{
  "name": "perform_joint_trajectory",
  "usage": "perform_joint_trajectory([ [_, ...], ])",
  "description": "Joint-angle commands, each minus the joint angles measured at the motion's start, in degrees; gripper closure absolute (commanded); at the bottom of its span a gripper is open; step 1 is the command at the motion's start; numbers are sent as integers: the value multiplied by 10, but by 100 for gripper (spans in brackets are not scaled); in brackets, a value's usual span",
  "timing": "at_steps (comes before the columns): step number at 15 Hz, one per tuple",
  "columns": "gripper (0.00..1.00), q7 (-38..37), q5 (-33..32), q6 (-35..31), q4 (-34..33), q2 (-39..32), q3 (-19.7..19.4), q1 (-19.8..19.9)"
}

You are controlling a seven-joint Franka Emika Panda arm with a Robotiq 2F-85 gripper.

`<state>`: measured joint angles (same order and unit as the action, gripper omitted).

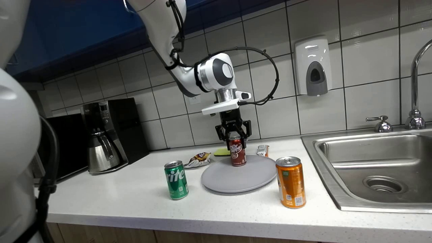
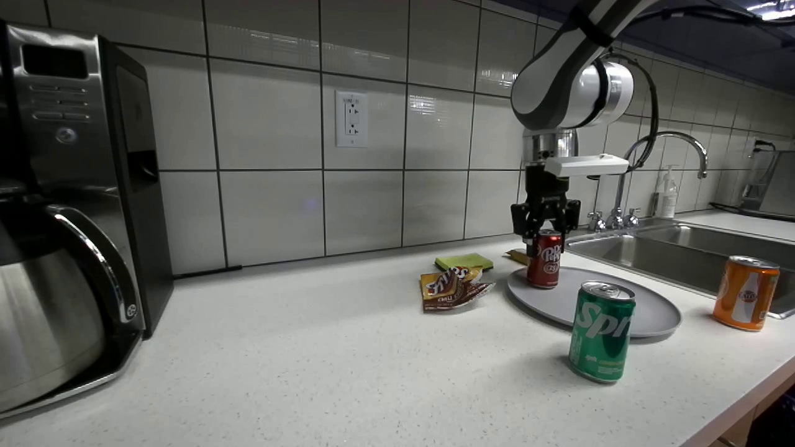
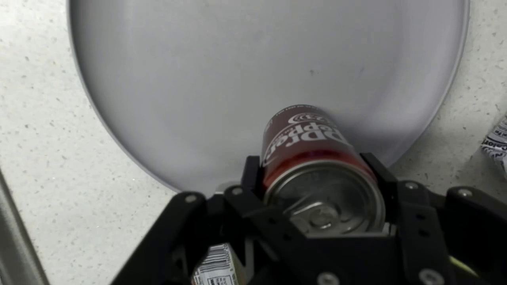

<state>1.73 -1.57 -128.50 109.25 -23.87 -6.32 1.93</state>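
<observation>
A dark red Dr Pepper can stands roughly upright near the rear edge of a round grey plate. Around its upper part my black gripper is shut, pointing down, one finger against each side. Its silver lid and pull tab face the wrist camera. The can's base appears to be at the plate's surface; whether it bears weight there I cannot tell. A green Sprite can and an orange can stand on the counter, off the plate.
Behind the plate lie a crumpled snack bag, a yellow-green sponge and a small wrapped packet. A steel sink borders the counter on one side, a coffee maker on the other. Tiled wall rises behind.
</observation>
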Motion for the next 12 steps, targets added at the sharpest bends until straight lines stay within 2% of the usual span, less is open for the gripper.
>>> perform_joint_trajectory([
  [1,61,-17,-12,-14,40,37,7,1],
  [7,61,-17,-11,-16,58,47,9,2],
  [8,58,-17,-11,-16,60,48,8,2],
  [9,11,-17,-11,-16,62,49,8,2],
  [10,10,-18,-11,-16,64,51,8,2],
  [12,1,-18,-12,-17,70,56,8,2],
])
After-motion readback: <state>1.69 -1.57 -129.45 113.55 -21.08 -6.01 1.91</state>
